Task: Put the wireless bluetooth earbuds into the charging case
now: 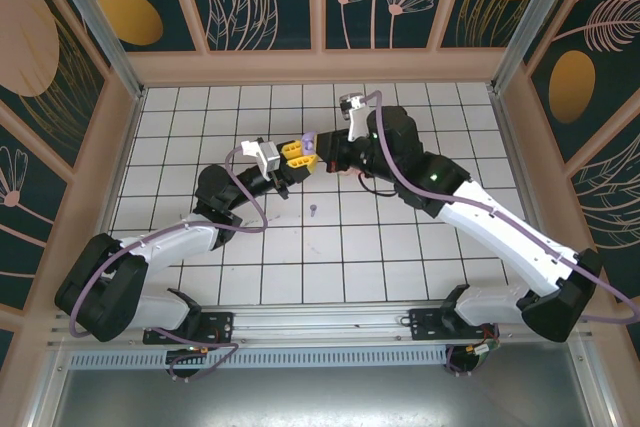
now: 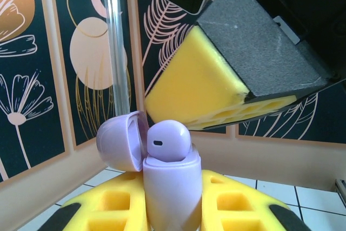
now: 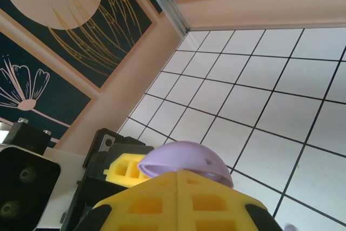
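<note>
Left gripper [image 1: 295, 154]: is clamping narrowly on the charging case [image 2: 172, 187], keeping it upright between its yellow pads, with the lid [image 2: 121, 142] hanging open to one side.
Seated earbud [image 2: 168, 140]: is sitting in the case mouth just above the left gripper's pads, its lilac dome poking over the rim.
Right gripper [image 3: 177, 190]: is pressing its pads fully together with nothing showing between them, and hovering just above the seated bud.
Loose earbud [image 1: 313, 211]: is lying on the table [image 3: 270, 96], apart from both grippers on their near side.
Risk: a push from the right gripper landing off-centre is likely to tip the bud out or twist the case in the left gripper's hold. Brushing the lid could close it on a bud that is not fully home.
Hidden: the bud's stem and the case's other socket are lying out of sight. It is hard to tell whether the right gripper is touching the bud, or whether the lilac dome at its tip is lid or bud.
</note>
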`<move>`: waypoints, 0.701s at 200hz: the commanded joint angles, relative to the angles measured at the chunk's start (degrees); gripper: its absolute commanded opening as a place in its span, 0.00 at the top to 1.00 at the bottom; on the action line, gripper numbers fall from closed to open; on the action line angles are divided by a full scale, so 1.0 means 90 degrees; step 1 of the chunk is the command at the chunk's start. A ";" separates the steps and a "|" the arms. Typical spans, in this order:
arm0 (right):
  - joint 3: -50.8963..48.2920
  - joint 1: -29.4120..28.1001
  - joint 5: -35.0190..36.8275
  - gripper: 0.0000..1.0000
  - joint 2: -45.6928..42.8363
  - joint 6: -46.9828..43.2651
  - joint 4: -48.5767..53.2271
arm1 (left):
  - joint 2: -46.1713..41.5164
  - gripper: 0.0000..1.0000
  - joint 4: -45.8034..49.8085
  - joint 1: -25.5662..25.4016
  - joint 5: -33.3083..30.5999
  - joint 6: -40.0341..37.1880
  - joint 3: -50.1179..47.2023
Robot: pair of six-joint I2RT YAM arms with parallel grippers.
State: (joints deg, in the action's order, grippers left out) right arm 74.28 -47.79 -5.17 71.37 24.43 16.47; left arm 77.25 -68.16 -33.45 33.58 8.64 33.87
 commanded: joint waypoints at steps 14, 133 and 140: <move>-0.0130 0.0163 0.0376 0.92 -0.0561 0.0079 -0.0173 | 0.0007 1.00 -0.0112 -0.0033 0.0020 -0.0001 0.0144; 0.0406 0.0164 -0.0875 0.47 -0.0255 -0.1523 0.0786 | 0.0051 1.00 0.0273 -0.0033 0.0952 0.0224 0.0382; 0.0425 0.0173 -0.0907 0.48 -0.0224 -0.1551 0.0804 | 0.0067 1.00 0.0302 -0.0026 0.0983 0.0245 0.0406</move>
State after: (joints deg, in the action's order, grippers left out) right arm 75.83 -46.44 -10.04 68.55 14.83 21.71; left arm 77.28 -65.67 -33.45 38.41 9.19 35.35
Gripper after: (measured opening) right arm 0.529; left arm 0.212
